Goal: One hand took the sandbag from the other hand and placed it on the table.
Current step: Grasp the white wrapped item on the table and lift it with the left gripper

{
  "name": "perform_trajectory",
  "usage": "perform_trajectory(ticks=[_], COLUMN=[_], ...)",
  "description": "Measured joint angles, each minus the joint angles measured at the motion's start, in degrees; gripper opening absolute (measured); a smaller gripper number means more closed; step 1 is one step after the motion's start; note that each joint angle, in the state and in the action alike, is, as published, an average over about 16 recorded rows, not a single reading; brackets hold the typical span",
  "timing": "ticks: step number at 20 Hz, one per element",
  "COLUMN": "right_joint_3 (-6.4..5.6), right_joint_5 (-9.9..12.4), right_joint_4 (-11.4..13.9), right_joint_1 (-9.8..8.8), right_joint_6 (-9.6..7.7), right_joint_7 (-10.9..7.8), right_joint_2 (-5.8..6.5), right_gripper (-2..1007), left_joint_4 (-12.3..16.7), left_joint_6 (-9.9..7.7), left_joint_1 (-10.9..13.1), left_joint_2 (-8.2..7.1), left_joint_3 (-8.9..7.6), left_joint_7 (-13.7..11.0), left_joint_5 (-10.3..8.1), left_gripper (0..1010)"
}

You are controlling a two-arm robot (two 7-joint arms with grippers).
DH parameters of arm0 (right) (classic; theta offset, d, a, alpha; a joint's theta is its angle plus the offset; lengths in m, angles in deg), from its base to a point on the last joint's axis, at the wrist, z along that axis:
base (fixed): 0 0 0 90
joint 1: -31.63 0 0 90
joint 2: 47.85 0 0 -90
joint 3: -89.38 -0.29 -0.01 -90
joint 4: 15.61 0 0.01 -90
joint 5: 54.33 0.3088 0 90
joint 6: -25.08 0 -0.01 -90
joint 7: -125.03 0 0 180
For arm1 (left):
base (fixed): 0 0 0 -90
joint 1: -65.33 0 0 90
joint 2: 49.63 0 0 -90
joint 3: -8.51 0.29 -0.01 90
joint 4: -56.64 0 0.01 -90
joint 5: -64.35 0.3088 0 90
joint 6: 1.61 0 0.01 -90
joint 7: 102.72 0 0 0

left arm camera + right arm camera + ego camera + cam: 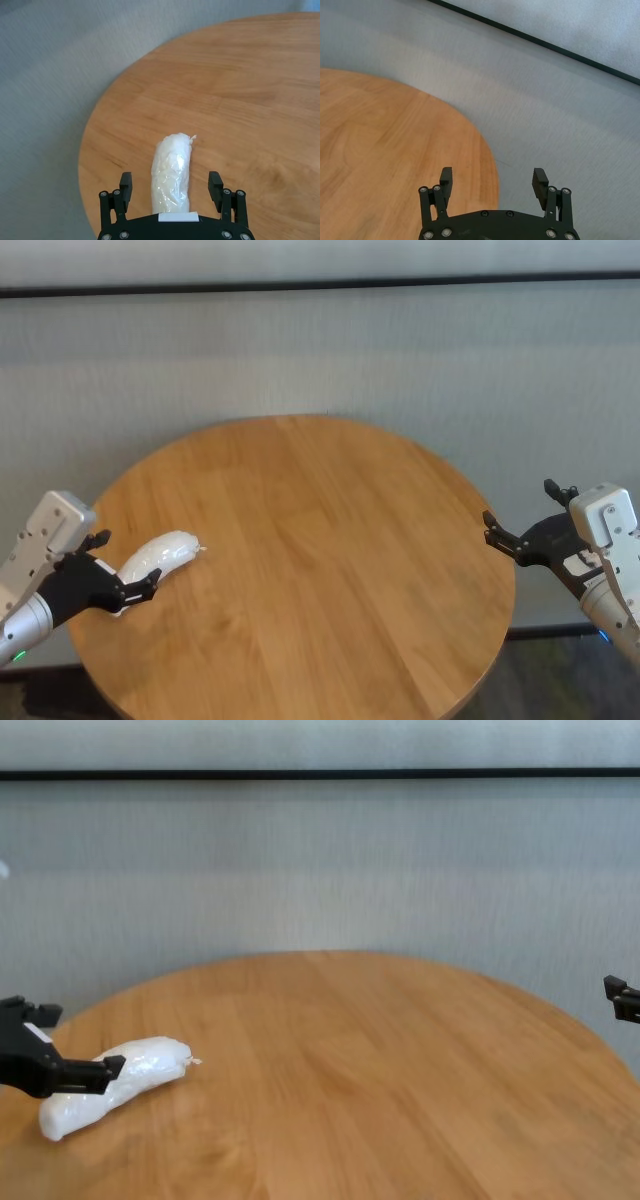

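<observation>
A round wooden table (300, 560) stands before a pale grey wall. The sandbag (172, 170) lies on its left part, below the spread fingers (125, 186) of the left gripper (170, 186) (neither pad seems to touch it, though its near end is hidden under the gripper body). The right gripper (492, 180) hovers at the table's right edge, fingers apart and empty.

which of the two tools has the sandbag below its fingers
The left tool: its open fingers hover above the white sandbag on the table. The right tool is open over the table's edge.
</observation>
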Motion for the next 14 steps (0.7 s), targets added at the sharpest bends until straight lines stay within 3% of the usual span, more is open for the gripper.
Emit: perform_trajectory(ticks=[7, 14], right_joint_3=[0.00, 0.00], right_joint_5=[0.00, 0.00], right_joint_4=[0.00, 0.00], right_joint_1=[0.00, 0.00], right_joint_6=[0.00, 0.00], right_joint_7=[0.00, 0.00], right_joint_2=[0.00, 0.00], right_gripper=[1006, 1006], left_joint_4=[-3.00, -6.54], left_joint_6=[-2.09, -2.37], left_joint_1=[-2.22, -4.34], left_joint_2=[0.97, 2.49], left_joint_3=[-0.02, 0.14], left_joint_7=[-3.40, -5.42], left_joint_5=[-0.40, 0.43], left_gripper=[1002, 1002])
